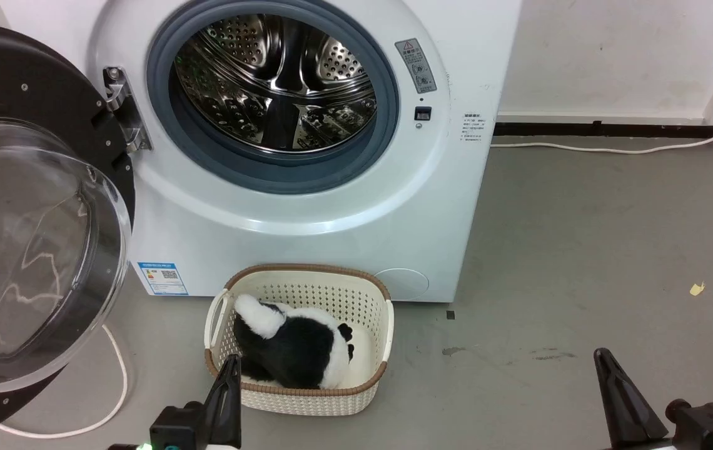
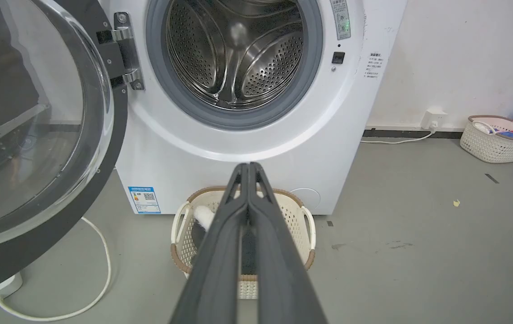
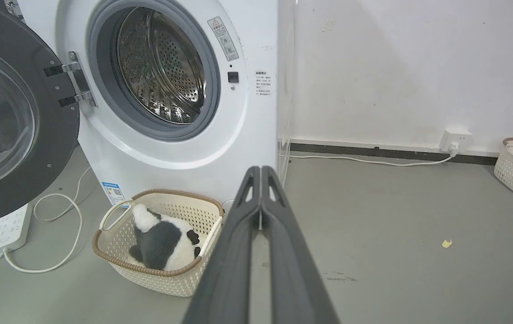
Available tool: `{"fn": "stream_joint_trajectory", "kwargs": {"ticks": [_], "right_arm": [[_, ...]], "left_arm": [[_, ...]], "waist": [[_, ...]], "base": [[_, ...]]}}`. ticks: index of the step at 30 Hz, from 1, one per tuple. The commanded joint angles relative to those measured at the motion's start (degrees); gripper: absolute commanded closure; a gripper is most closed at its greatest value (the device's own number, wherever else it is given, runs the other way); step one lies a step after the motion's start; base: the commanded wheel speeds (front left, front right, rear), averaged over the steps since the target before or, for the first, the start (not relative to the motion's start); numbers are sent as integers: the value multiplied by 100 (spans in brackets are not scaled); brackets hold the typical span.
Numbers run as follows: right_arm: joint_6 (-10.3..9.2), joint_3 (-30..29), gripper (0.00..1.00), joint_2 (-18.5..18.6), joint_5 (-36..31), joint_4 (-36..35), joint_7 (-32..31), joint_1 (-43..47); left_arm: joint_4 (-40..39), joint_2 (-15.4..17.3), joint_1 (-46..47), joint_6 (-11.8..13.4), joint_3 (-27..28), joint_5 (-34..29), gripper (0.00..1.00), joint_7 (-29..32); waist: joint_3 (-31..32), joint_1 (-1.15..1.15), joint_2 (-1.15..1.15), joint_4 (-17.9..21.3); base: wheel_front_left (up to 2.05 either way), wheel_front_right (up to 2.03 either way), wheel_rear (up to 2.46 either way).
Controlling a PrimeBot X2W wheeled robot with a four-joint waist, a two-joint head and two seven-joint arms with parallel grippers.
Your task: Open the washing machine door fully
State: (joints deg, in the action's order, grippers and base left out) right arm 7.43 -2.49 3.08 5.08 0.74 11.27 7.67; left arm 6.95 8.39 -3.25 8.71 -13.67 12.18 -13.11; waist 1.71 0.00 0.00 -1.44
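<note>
The white washing machine [image 1: 306,206] stands ahead with its steel drum exposed. Its door [image 1: 25,206], black-rimmed with a bulging clear bowl, hangs swung wide open on the metal hinge at the left. The machine [image 2: 256,144] and the door [image 2: 36,135] appear in the left wrist view, and again, machine [image 3: 171,148] and door [image 3: 13,121], in the right wrist view. My left gripper [image 2: 248,167] is shut on nothing, low at the bottom of the head view [image 1: 228,369]. My right gripper [image 3: 260,170] is shut too, its fingers pressed together, at the lower right [image 1: 603,359].
A cream basket [image 1: 297,337] holding a black-and-white plush toy [image 1: 294,344] sits on the floor before the machine. A white cable [image 1: 112,387] and power strip [image 3: 9,229] lie under the door. Another basket [image 2: 499,137] stands far right by the wall.
</note>
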Motion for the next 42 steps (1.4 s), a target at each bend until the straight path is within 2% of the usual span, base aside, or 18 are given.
{"fn": "stream_joint_trajectory", "kwargs": {"ticks": [1,42], "right_arm": [[1,18,100,-3,-15,-8,-13,-86],[3,104,100,-10,-199,-33,-428,-340]], "left_arm": [[-35,-2,40,-42,51,-51,100,30],[-281,-207,146,-351,542,-486,100,508]], "waist": [[-1,0,0,1],[-65,0,0,54]], "base": [[0,0,0],[0,0,0]]}}
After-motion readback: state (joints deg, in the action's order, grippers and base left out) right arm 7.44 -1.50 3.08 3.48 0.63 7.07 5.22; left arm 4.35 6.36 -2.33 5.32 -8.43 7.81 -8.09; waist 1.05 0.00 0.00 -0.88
